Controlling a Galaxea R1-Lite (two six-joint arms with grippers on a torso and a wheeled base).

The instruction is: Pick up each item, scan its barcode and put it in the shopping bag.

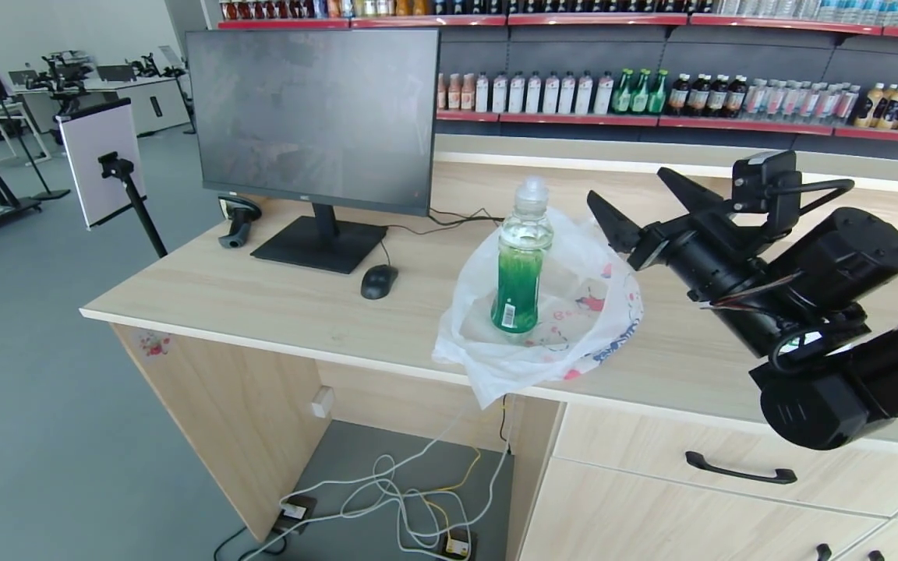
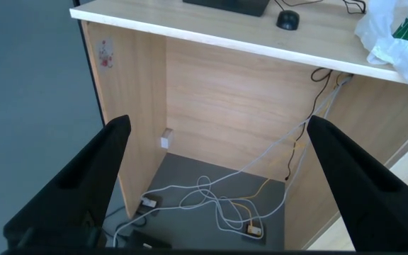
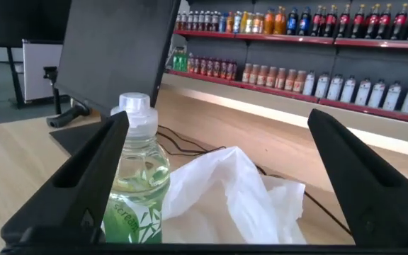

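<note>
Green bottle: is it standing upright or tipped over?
Upright. The bottle stands with its cap on top and its base down among the folds of the white bag on the counter.

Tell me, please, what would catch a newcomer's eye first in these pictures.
A clear plastic bottle, green in its lower half, with a white cap stands upright on a crumpled white plastic shopping bag near the front edge of the pale wooden counter. The robot's black right gripper hangs open just to its right, not touching it. Behind and to the left stands a large dark monitor.
</note>
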